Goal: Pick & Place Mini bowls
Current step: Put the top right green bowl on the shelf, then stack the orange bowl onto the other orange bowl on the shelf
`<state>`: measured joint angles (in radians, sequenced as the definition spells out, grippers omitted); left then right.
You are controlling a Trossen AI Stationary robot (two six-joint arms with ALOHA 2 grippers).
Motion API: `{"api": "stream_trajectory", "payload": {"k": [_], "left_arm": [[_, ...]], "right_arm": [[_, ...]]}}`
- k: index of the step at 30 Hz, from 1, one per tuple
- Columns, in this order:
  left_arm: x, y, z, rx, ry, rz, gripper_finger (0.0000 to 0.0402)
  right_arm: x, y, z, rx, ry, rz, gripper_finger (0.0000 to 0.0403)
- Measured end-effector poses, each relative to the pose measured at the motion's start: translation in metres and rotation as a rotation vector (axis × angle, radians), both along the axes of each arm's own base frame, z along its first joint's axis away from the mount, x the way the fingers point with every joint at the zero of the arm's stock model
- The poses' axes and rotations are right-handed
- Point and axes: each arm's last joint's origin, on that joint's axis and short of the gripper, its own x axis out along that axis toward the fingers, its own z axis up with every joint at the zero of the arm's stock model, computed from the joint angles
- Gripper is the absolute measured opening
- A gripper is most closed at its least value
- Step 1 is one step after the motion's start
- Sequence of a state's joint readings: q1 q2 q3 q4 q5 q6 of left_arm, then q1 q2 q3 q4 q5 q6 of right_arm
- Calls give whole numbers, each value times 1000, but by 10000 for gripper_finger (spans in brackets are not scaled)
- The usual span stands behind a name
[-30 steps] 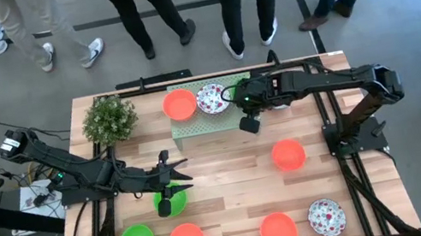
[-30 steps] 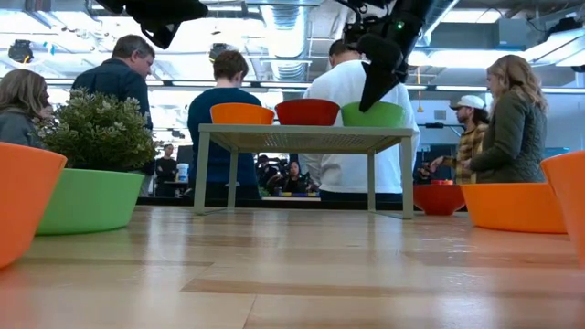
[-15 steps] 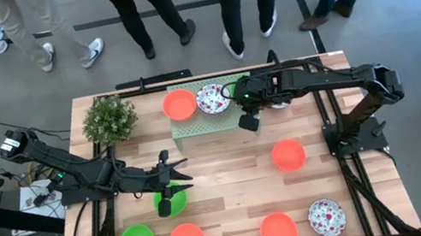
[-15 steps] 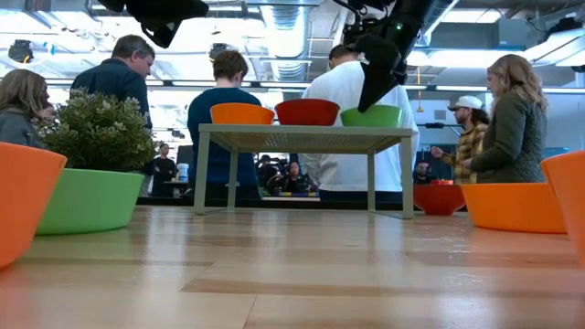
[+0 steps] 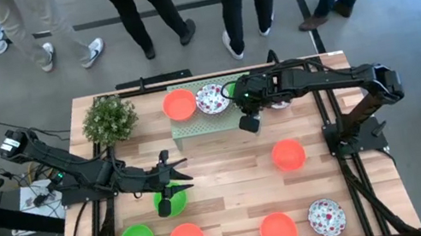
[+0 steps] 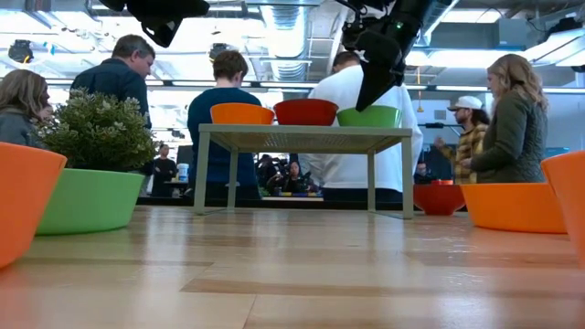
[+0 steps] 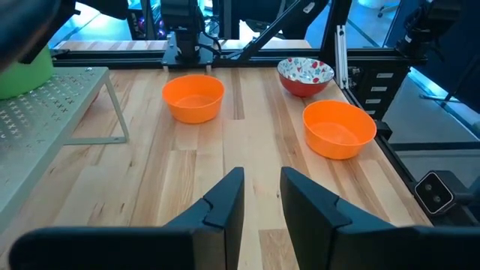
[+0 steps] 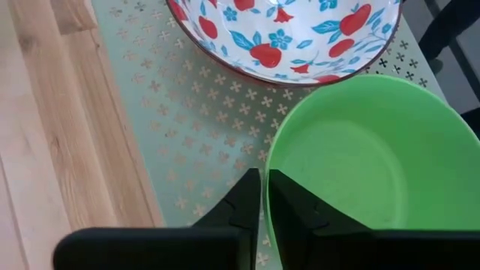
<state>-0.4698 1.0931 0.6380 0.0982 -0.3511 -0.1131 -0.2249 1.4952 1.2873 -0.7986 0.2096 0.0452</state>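
The right tool (image 8: pixel 263 196) pinches the thin rim of a smooth, round bright green mini bowl (image 8: pixel 367 157), its dark fingers nearly closed on the wall. That bowl sits on the pale green perforated metal rack (image 5: pixel 206 117), just beside a glossy white floral-speckled bowl (image 8: pixel 285 34) and near a plain orange bowl (image 5: pixel 179 103). The left tool (image 7: pixel 261 199) hovers above the planked wooden table (image 7: pixel 247 142), fingers slightly parted, holding nothing.

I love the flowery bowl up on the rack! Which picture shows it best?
The right wrist view: the floral bowl shows in part at the top, with fruit and flowers clear. The high view shows it small on the rack; the low view shows only its red side.
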Motion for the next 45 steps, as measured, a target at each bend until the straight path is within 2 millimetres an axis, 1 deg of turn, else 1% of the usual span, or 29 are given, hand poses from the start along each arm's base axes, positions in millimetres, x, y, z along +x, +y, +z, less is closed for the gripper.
{"api": "stream_trajectory", "payload": {"k": [9, 12, 17, 22, 25, 29, 34, 36, 41, 45], "left_arm": [[0, 0, 0, 0, 0, 0, 89], [0, 0, 0, 0, 0, 0, 89], [0, 0, 0, 0, 0, 0, 89], [0, 0, 0, 0, 0, 0, 89], [0, 0, 0, 0, 0, 0, 89], [0, 0, 0, -26, 3, 9, 89], [0, 0, 0, -49, 5, 18, 89], [0, 0, 0, -50, 5, 17, 89], [0, 0, 0, -88, 9, 31, 89], [-1, -2, 0, -105, 12, 29, 89]], "right_arm": [[1, 5, 1, -2, 1, 17, 52], [4, 8, 11, -13, -26, 33, 60], [10, 18, 38, -58, -100, 84, 66], [15, 38, 62, -68, -178, 147, 67], [16, 56, 71, -65, -198, 204, 67], [11, 79, 78, -49, -173, 266, 67], [0, 106, 76, -6, -110, 311, 66], [-4, 116, 72, 16, -72, 313, 66], [-14, 130, 46, -41, -15, 302, 66], [-28, 129, 23, -19, -6, 238, 66]]}}
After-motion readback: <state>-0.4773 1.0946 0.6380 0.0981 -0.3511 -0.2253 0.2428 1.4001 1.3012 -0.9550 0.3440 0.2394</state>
